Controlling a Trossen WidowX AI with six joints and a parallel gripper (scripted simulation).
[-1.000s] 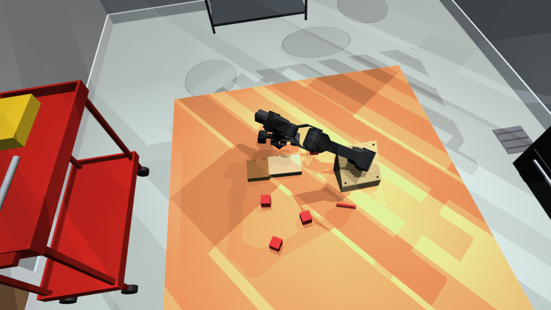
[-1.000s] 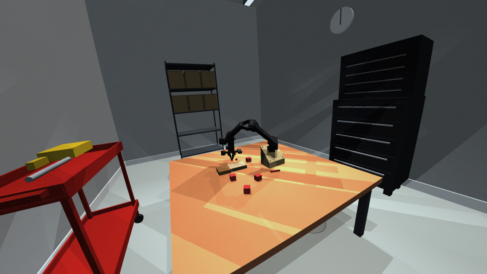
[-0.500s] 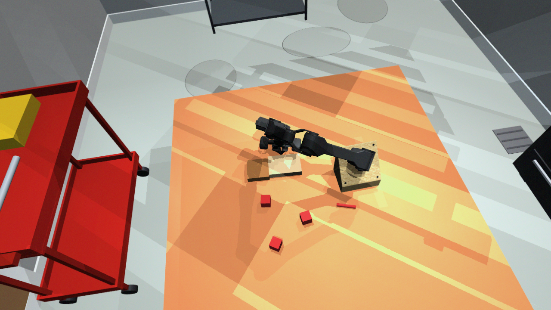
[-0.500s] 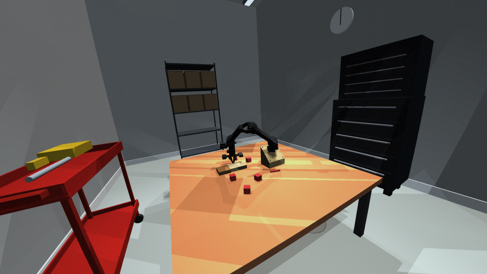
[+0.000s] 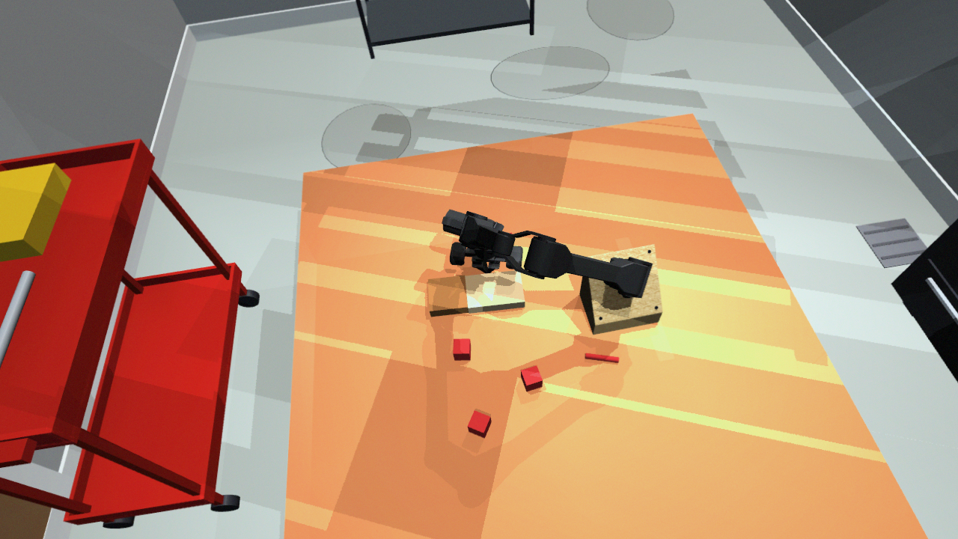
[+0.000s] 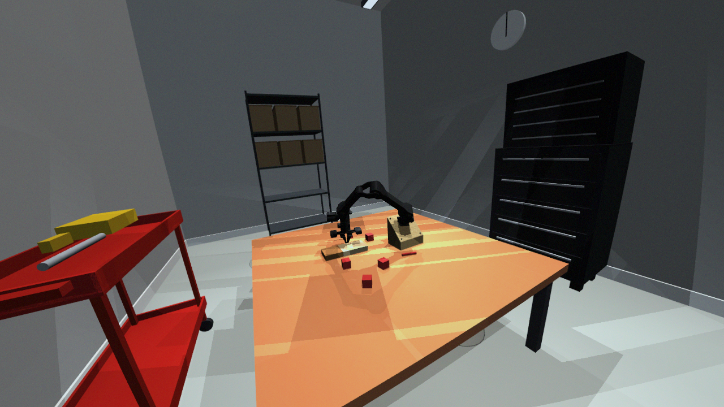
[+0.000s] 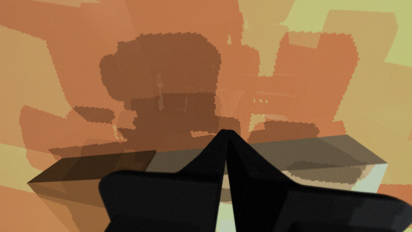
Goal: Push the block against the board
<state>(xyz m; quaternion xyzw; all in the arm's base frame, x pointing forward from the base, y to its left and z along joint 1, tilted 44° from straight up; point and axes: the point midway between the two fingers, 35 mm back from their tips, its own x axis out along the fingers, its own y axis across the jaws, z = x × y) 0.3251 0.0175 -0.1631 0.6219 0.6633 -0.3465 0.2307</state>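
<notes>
brown square flat block [image 5: 447,295] [image 6: 332,252] [image 7: 103,165], off-white rectangular flat board [image 5: 504,295] [image 6: 357,249] [image 7: 322,151], both lying flat on the tabletop, end to end, apparently touching, long edges seemingly even

Black robot arm [image 5: 548,257] [image 6: 373,188], arched up from its base and bent down at the far end; its wrist [image 6: 344,215] points downward above the table, and the closed gripper [image 5: 487,268] [image 6: 347,241] [image 7: 226,135] has its two tapered fingers meeting at the tips, holding nothing
</notes>
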